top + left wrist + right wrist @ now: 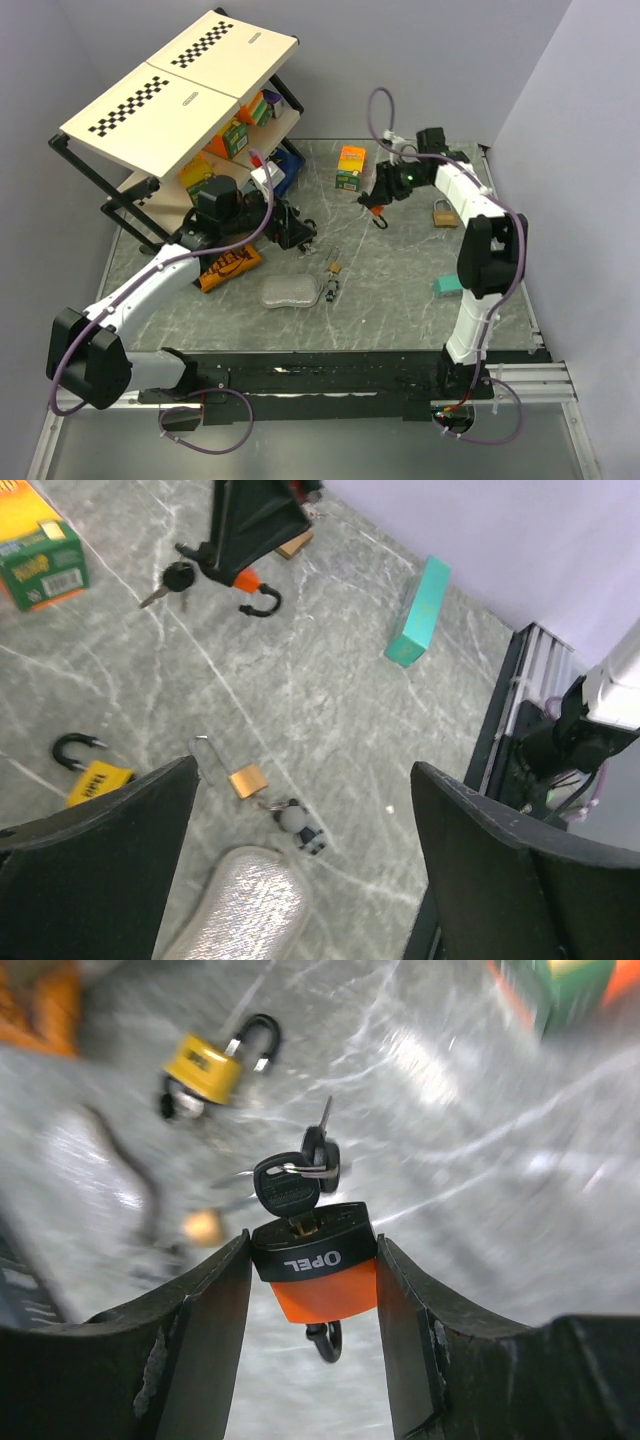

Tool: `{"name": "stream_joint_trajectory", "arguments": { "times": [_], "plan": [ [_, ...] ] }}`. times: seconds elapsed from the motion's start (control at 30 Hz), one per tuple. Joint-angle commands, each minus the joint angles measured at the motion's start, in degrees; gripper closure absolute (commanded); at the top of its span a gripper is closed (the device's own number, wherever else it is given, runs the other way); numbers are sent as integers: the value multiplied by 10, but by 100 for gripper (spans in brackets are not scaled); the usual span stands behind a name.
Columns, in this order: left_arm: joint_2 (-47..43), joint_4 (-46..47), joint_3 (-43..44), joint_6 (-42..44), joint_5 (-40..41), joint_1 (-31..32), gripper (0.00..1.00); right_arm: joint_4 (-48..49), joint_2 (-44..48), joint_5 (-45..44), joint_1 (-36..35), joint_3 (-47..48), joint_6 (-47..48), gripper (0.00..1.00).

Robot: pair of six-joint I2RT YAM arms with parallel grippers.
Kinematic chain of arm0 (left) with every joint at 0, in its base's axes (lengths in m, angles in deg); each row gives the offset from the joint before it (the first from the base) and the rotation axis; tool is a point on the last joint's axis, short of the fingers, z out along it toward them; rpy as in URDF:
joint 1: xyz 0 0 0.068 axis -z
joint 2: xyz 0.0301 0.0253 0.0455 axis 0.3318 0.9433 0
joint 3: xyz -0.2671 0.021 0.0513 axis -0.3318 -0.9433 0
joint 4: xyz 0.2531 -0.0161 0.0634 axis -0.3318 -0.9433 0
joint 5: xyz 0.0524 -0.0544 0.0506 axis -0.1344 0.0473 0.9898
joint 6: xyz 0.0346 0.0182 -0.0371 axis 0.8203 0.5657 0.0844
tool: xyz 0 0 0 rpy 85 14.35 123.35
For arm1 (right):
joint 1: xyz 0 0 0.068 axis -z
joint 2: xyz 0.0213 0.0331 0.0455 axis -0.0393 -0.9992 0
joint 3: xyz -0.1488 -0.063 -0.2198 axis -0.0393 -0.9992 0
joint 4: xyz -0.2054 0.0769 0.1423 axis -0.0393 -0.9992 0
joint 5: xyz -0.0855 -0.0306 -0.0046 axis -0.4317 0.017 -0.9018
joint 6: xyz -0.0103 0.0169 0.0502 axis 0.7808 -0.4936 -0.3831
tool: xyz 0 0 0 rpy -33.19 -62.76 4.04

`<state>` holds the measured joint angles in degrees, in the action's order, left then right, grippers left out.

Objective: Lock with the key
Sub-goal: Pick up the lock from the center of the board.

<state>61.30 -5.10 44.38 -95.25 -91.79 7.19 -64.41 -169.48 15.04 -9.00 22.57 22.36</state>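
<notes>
My right gripper (383, 198) is shut on an orange and black padlock (318, 1285) marked OPEL and holds it above the table. A black-headed key (288, 1192) sits in the lock's keyhole, and a second key (322, 1146) hangs from its ring. The shackle (326, 1341) hangs open below the body. The left wrist view also shows this padlock (245, 580), its key (180, 577) and its shackle (261, 604). My left gripper (300, 235) is open and empty, to the left of the right gripper, over the middle of the table.
A yellow padlock (96, 780), a small brass padlock (247, 780) with keys (300, 825) and a silver pouch (240, 900) lie under the left gripper. A larger brass padlock (445, 213), a teal box (447, 287), a green-orange box (350, 167), an orange bag (228, 265) and a shelf (180, 100) stand around.
</notes>
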Motion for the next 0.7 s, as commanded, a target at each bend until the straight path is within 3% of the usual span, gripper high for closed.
{"name": "stream_joint_trajectory", "arguments": {
  "times": [0.0,0.13,0.3,0.53,0.67],
  "plan": [
    [-2,75,-22,-52,66,32,11,91,104,55,14,-99,-212,100],
    [25,93,-14,-72,142,80,15,167,177,31,14,-181,-357,100],
    [83,60,42,-91,246,144,13,200,271,-79,10,-256,-516,100],
    [140,56,70,-115,307,188,12,157,284,-196,-18,-237,-613,100],
    [164,54,92,-139,333,207,17,134,279,-226,-33,-216,-653,100]
  ]
}}
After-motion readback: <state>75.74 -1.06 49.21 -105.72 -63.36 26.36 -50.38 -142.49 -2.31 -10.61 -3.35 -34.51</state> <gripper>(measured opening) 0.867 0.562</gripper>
